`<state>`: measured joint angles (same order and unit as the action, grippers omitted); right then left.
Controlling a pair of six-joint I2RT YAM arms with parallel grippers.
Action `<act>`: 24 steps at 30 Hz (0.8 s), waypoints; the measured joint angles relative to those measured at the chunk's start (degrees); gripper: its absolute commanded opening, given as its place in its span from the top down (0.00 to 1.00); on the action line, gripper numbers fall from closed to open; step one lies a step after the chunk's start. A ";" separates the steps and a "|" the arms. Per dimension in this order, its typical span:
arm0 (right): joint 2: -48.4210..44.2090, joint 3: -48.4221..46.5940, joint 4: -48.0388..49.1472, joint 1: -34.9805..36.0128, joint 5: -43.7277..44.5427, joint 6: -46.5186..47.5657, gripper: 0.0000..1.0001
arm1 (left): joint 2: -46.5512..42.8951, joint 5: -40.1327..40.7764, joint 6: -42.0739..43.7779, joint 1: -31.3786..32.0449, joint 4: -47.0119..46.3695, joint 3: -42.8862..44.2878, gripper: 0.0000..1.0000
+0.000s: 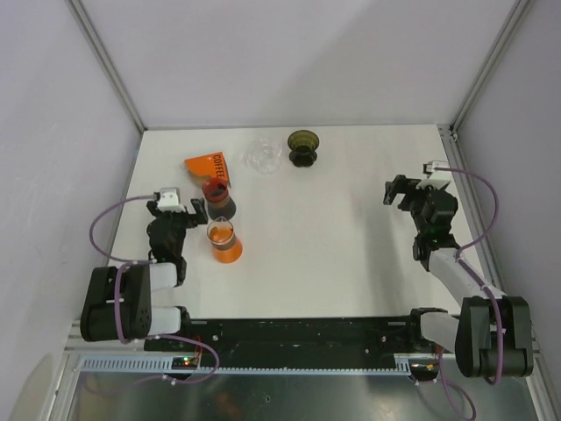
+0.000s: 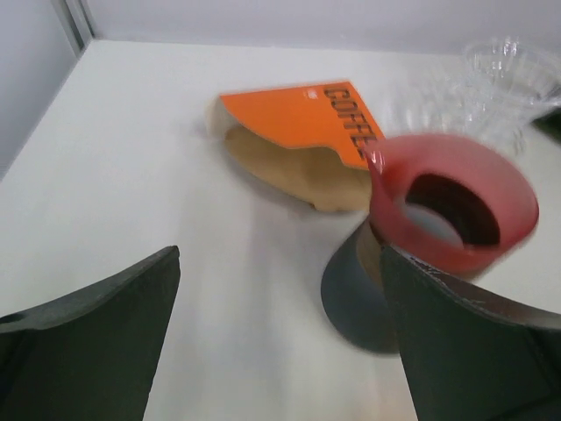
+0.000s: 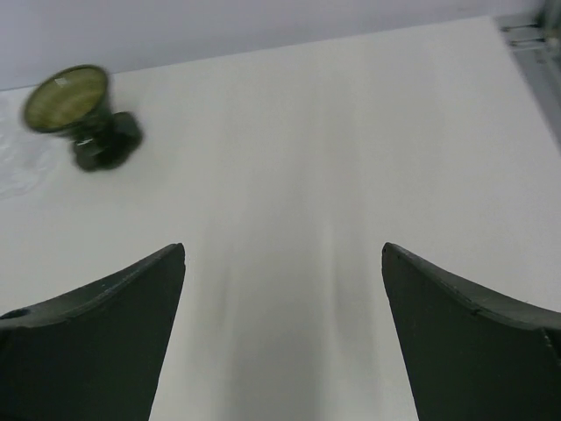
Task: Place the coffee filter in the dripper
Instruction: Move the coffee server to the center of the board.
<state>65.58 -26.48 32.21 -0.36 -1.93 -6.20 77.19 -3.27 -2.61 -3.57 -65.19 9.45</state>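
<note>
An orange "COFFEE" filter pack (image 1: 208, 164) lies at the back left of the table, with brown paper filters (image 2: 289, 171) showing at its open mouth. The pack also shows in the left wrist view (image 2: 302, 118). A red dripper (image 1: 216, 191) stands just in front of it and sits close by my left gripper's right finger (image 2: 465, 342). My left gripper (image 1: 175, 209) is open and empty, to the left of the red dripper. My right gripper (image 1: 401, 191) is open and empty at the right side, over bare table.
An orange dripper (image 1: 223, 241) stands near the left gripper's front right. A clear glass dripper (image 1: 263, 156) and a dark green dripper (image 1: 303, 145) stand at the back centre. The green one shows in the right wrist view (image 3: 79, 110). White walls enclose the table.
</note>
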 measured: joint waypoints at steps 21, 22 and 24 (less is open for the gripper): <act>-1.97 -18.18 -36.57 25.62 -1.95 0.85 0.01 | -12.85 -29.07 25.64 -1.09 79.67 41.57 0.16; -1.77 -18.23 -37.48 26.12 -1.79 0.90 0.01 | -12.98 -28.96 27.67 0.15 83.12 41.77 0.16; -1.07 -18.23 -39.34 26.99 -1.46 1.20 0.01 | -12.98 -28.41 31.50 2.60 89.44 41.77 0.16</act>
<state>64.51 -44.71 -7.14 26.63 -3.40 -4.99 64.20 -31.68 28.88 -0.97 24.25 51.22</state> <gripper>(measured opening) 0.992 0.843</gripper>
